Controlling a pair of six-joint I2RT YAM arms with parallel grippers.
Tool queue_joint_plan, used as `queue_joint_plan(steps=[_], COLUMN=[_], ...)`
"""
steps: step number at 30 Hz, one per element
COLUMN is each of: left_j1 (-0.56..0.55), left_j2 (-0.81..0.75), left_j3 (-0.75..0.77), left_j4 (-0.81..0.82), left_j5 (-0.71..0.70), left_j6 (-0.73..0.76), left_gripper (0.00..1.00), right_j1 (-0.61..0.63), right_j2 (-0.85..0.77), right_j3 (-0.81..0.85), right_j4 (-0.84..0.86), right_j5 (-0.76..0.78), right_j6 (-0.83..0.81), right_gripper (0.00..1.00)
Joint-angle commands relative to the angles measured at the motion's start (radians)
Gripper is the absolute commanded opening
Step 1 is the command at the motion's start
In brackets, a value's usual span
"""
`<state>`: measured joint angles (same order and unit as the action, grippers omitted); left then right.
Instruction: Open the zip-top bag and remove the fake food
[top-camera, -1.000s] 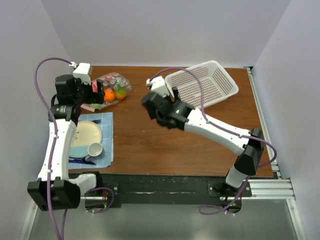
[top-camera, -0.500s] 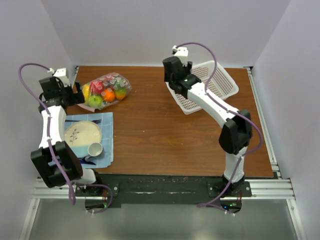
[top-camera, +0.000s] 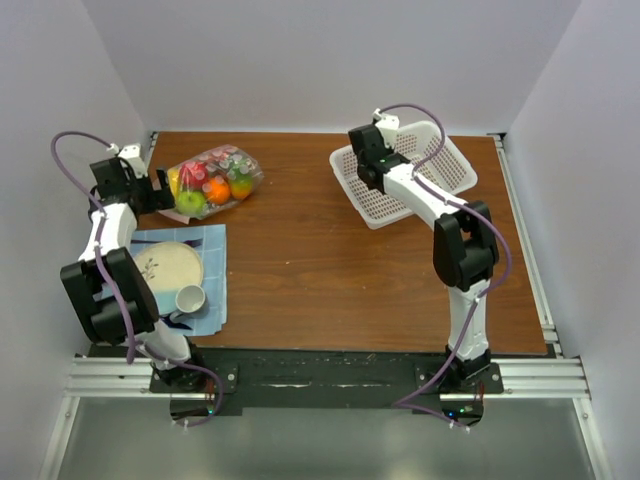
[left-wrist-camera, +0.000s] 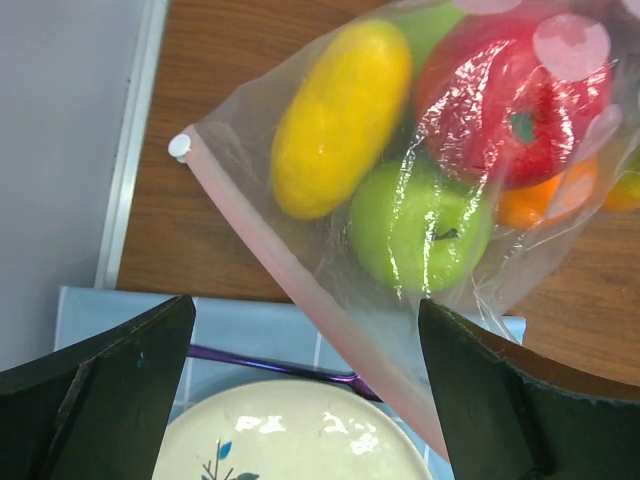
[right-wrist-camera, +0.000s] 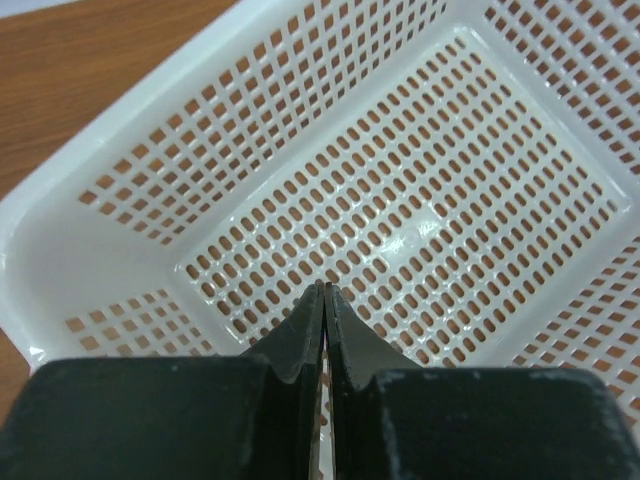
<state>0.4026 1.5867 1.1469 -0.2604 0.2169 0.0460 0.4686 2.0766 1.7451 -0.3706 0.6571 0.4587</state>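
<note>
My left pincer (left-wrist-camera: 305, 345) gapes wide beside the clear crinkly zip-top bag (left-wrist-camera: 300, 270) of glossy plastic fruit (left-wrist-camera: 420, 225), with a beige plate (left-wrist-camera: 290, 435) near. My right pincer (right-wrist-camera: 325, 298), pressed together, hangs over the white mesh basket (right-wrist-camera: 60, 235).

Wooden table (top-camera: 320, 250): zip-top bag (top-camera: 212, 178), basket (top-camera: 447, 165), blue mat (top-camera: 213, 272)

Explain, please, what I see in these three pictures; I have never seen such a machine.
Two robot arms are mounted on a metal frame at the front edge of a wooden table. One picture looks from above; the other two come from cameras on the wrists. The left gripper stands open before the zip-top bag, which holds the fake food. The right gripper is shut over the white basket, holding nothing. A plate and a cup sit on a blue cloth.
</note>
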Motion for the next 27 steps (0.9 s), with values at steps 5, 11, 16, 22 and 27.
queue_joint_plan(steps=[5, 11, 16, 22, 27], left_j1=[-0.065, -0.145, -0.22, -0.312, -0.424], left_j2=[0.07, 0.078, 0.087, 0.119, 0.156], left_j3=[-0.021, -0.053, -0.078, -0.088, -0.079], left_j4=[0.134, 0.145, 0.151, 0.153, 0.136], left_j5=[-0.045, -0.057, -0.083, -0.074, -0.042], left_j6=[0.09, 0.109, 0.112, 0.097, 0.087], left_gripper=[0.98, 0.93, 0.91, 0.89, 0.87], right_j1=[0.048, 0.137, 0.168, 0.168, 0.168], right_j2=[-0.125, -0.289, -0.395, -0.599, -0.734], right_j3=[-0.258, -0.537, -0.654, -0.818, -0.914], right_j4=[-0.037, -0.056, -0.123, -0.228, -0.306], right_j5=[-0.045, -0.034, -0.01, -0.005, -0.025], right_j6=[0.147, 0.211, 0.256, 0.297, 0.308], right_gripper=[0.0, 0.0, 0.0, 0.0, 0.0])
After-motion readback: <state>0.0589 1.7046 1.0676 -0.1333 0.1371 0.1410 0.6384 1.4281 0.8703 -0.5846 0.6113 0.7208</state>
